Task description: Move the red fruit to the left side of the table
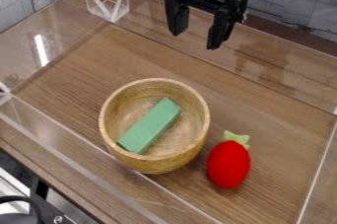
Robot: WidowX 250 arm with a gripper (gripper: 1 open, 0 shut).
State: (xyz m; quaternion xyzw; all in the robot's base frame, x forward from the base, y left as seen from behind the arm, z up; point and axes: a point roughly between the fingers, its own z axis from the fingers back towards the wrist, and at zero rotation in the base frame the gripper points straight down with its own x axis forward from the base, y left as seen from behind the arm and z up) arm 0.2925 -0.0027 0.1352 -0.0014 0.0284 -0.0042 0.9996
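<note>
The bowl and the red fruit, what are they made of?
The bowl looks like light wood with a smooth matte finish; faint grain shows on its wall. The red fruit seems to be felt or plush: its skin is matte with no shiny highlight, but I can't be sure.

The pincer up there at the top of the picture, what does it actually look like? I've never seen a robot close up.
The pincer is all black, with no visible markings or colour accents. A blocky black body sits at the top, and two long, narrow black fingers hang from it like prongs. Only the lower end of the arm is in view, so little else shows; no cables can be made out.
</note>
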